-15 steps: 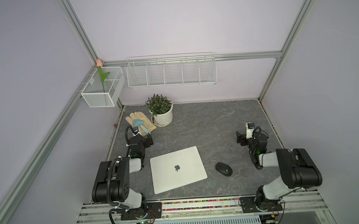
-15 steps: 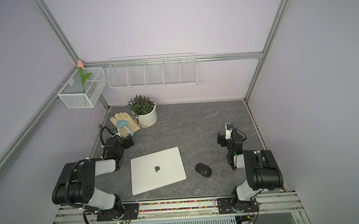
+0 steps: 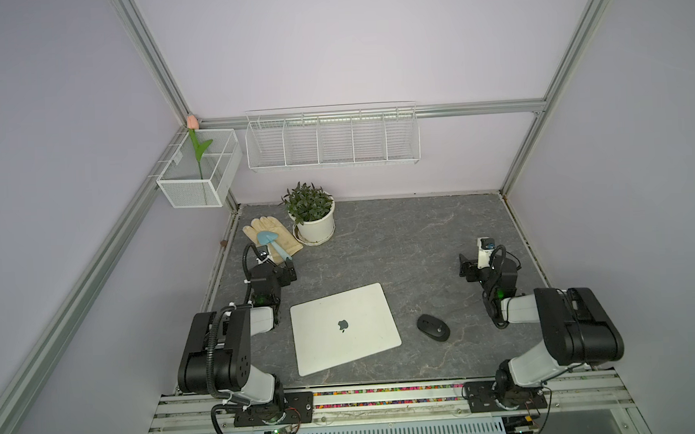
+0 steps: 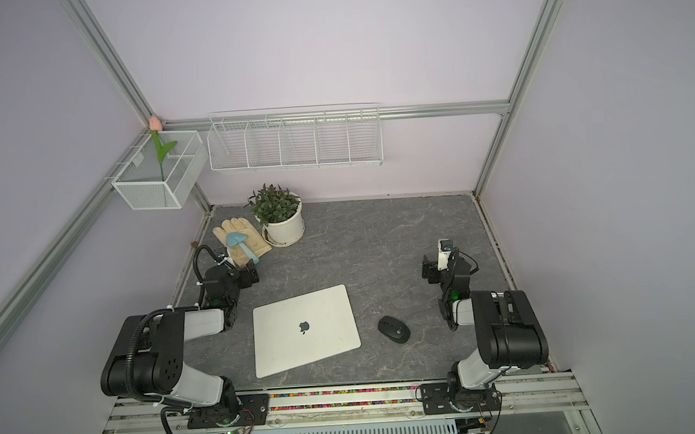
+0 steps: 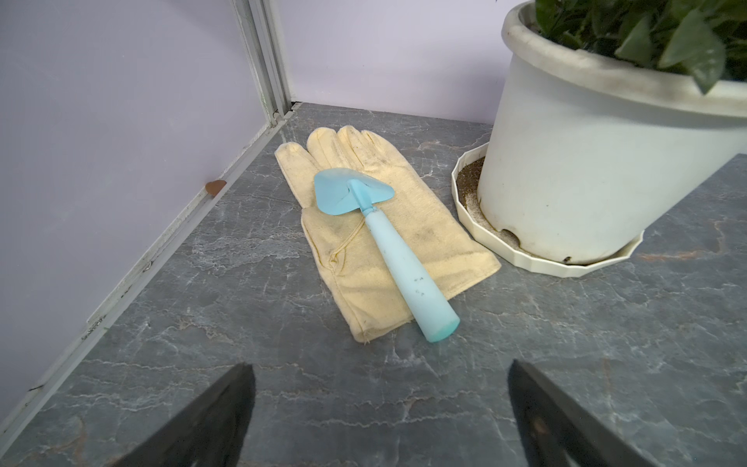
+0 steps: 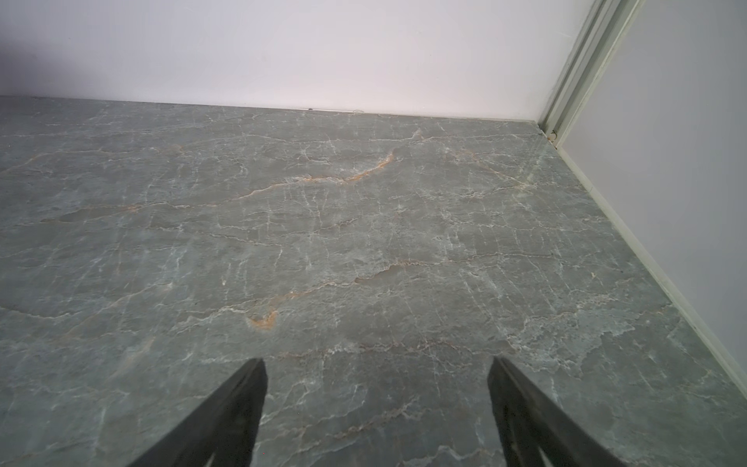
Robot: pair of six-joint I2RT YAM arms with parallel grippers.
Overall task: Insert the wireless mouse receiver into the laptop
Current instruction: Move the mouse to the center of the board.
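Observation:
The laptop (image 3: 344, 328) (image 4: 304, 330) lies shut on the grey table near its front edge, silver-white, logo up. The wireless mouse receiver is not visible in any view. My left gripper (image 3: 288, 275) (image 4: 252, 276) hovers left of the laptop and behind it, near the glove, open with only bare table between its fingers (image 5: 226, 404). My right gripper (image 3: 467, 270) (image 4: 429, 271) sits at the right side, behind the mouse, open and empty too; its wrist view shows only table between the fingers (image 6: 238, 404).
A black oval mouse (image 3: 433, 327) (image 4: 394, 329) lies right of the laptop. A yellow glove (image 5: 364, 226) with a light blue trowel (image 5: 388, 242) on it and a white plant pot (image 5: 586, 161) stand at the back left. Wire baskets (image 3: 332, 140) hang on the walls.

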